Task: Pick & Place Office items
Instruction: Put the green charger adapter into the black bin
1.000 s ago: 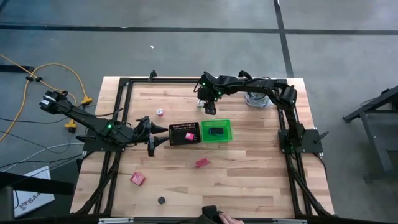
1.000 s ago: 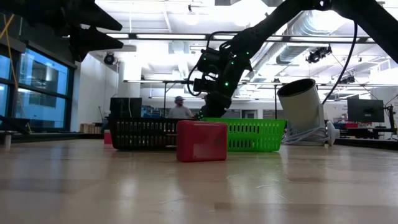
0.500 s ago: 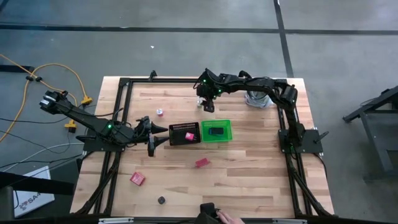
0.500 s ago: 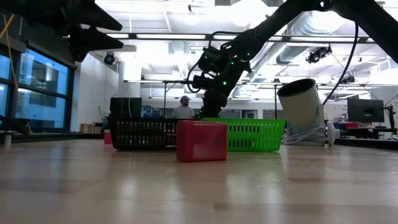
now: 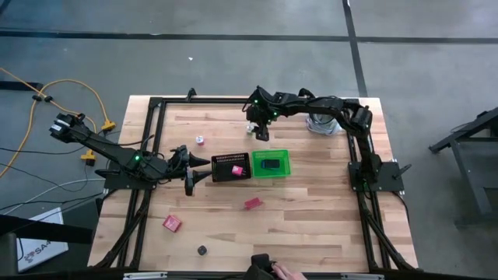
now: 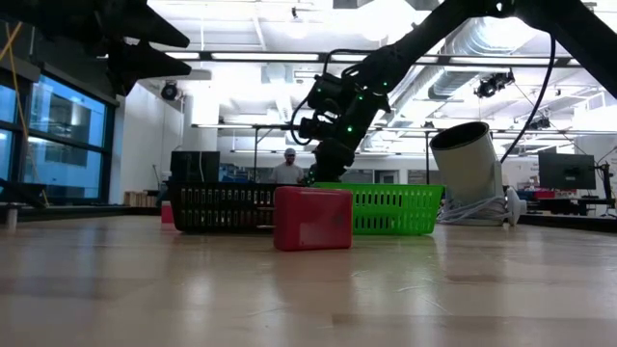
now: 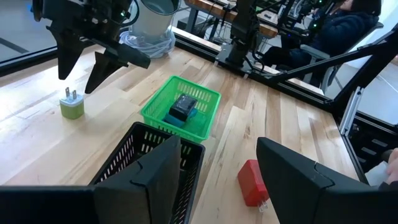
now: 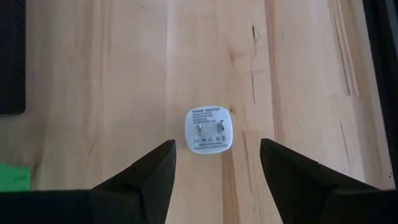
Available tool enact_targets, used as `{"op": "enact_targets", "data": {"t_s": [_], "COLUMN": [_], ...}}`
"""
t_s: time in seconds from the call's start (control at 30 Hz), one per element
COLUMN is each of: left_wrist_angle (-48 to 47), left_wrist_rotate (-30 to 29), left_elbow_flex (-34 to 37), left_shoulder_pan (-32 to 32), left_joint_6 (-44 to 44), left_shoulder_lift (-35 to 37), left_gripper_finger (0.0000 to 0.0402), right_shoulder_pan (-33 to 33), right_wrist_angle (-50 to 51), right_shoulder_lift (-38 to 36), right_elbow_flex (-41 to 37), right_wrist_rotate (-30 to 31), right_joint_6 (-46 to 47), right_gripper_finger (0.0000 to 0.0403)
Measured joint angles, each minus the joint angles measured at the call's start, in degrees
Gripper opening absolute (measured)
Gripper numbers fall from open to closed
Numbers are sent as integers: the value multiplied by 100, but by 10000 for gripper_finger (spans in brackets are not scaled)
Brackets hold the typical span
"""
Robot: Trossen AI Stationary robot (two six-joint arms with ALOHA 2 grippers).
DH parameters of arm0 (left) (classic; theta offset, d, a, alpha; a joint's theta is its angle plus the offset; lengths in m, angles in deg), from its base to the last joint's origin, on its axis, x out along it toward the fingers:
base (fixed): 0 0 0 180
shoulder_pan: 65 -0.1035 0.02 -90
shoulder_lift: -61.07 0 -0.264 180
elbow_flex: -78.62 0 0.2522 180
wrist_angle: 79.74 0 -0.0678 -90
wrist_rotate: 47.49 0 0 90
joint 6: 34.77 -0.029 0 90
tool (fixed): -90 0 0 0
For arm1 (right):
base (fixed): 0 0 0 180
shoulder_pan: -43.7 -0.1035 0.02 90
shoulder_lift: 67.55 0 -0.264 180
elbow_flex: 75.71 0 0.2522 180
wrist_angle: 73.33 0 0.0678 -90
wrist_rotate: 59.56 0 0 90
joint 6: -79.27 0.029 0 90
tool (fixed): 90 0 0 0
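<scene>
The table [image 5: 311, 202] carries 2 arms. The left arm waits at the table's left side, its gripper [image 7: 217, 168] empty with fingers partly apart, just beside the black tray [image 5: 231, 167]. The green bin [image 5: 271, 163] touches that tray and holds a dark block [image 7: 182, 106]. A silver can [image 5: 321, 122] stands at the far right. The right gripper [image 8: 214, 163] hangs with fingers partly apart, holding nothing, over a white plug adapter [image 8: 209, 129] standing prongs up beyond the bin. A red block [image 5: 252, 203], a second red block [image 5: 172, 223], a pink bit [image 5: 200, 140] and a black bit [image 5: 202, 250] lie scattered on the wood.
</scene>
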Motion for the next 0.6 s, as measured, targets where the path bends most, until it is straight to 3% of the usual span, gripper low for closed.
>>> {"op": "enact_targets", "data": {"t_s": [0.6], "left_wrist_angle": [48], "left_wrist_rotate": [0], "left_elbow_flex": [0], "left_shoulder_pan": [0], "left_joint_6": [2], "left_shoulder_lift": [2], "left_gripper_finger": [204], "right_shoulder_pan": [-7], "right_wrist_angle": [-56], "right_shoulder_lift": [164], "right_elbow_flex": [-2], "right_wrist_rotate": [112], "right_joint_6": [-147], "right_gripper_finger": [221]}}
